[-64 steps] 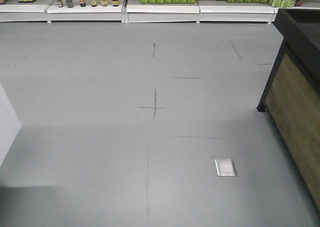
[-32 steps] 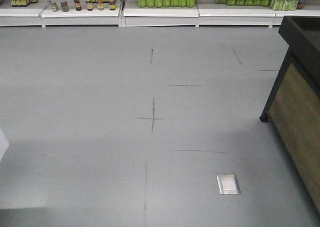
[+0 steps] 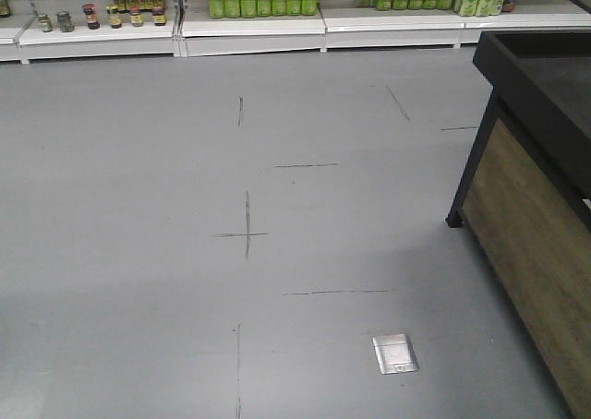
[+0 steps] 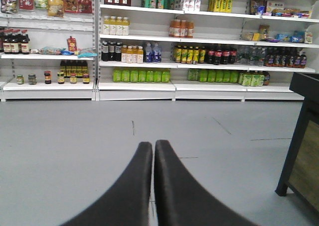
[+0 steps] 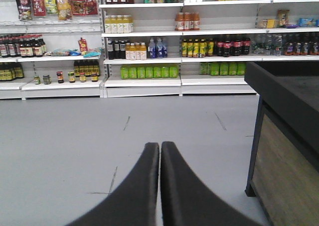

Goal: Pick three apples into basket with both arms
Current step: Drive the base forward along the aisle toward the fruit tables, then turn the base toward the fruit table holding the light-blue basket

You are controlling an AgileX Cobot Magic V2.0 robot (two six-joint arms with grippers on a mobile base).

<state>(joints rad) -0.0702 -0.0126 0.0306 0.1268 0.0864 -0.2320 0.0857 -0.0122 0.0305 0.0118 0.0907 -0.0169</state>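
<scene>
The apples and the basket are out of view in every frame. My left gripper [image 4: 153,144] is shut with nothing between its black fingers; it hangs over bare grey floor and faces the shop shelves. My right gripper [image 5: 159,145] is shut and empty too, above the floor, with a dark stand close on its right. Neither arm shows in the front view.
Grey floor [image 3: 185,253] with thin dark marks and a metal floor plate [image 3: 395,353]. A black-topped, wood-sided display stand [image 3: 536,207] fills the right side, seen also as the stand [image 5: 284,136]. White shelves [image 3: 249,22] of bottles and jars line the far wall.
The front view has swung right and slightly forward: shelves, floor marks and the floor plate slid left, the white object at the left edge left the frame, and the stand looms larger at right.
</scene>
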